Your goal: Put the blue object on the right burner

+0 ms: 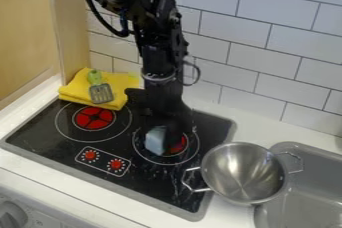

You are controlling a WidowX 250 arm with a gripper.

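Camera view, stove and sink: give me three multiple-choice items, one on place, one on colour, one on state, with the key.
1. Where is the blue object?
A) In the sink
B) At the right burner
C) On the cloth

2. What colour is the spatula's handle?
A) Green
B) Red
C) White

3. How is the metal pot?
A) Upside down
B) Lidded
C) Upright and uncovered

Key:
1. B: it overlaps the left part of that burner's ring.
2. A: the handle above the grey blade is green.
3. C: its shiny inside faces up, with no lid.
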